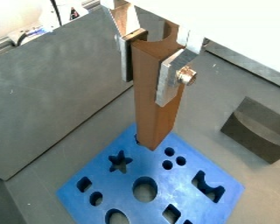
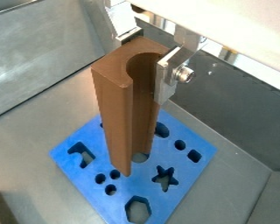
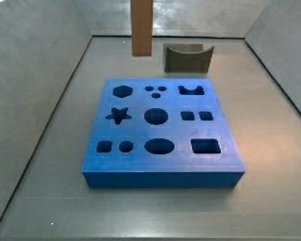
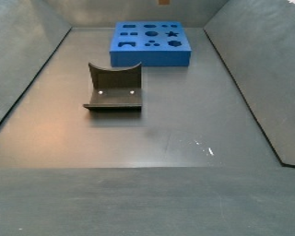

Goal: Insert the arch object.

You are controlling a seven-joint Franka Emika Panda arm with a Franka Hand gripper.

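Note:
My gripper (image 1: pixel 146 70) is shut on the top of a tall orange-brown bar (image 1: pixel 152 101) with a rounded groove down one side, and holds it upright. Both also show in a wrist view: the gripper (image 2: pixel 143 59) and the bar (image 2: pixel 122 114). The bar's lower end hangs over the blue board (image 1: pixel 224 188) near the star hole (image 1: pixel 119 161). The bar is the arch object (image 3: pixel 187 58); an empty holder, a small dark olive-grey block with a curved notch, sits on the floor behind the board, apart from the gripper. It also shows in a wrist view (image 1: pixel 262 127) and a side view (image 4: pixel 113 88).
The blue board (image 3: pixel 166 174) with several shaped holes lies flat on the grey floor (image 4: pixel 162 138); in a side view it is at the far end (image 4: pixel 150 58). Grey sloping walls (image 1: pixel 49 96) enclose the floor on all sides. Only the bar (image 3: pixel 140 28) shows above that board.

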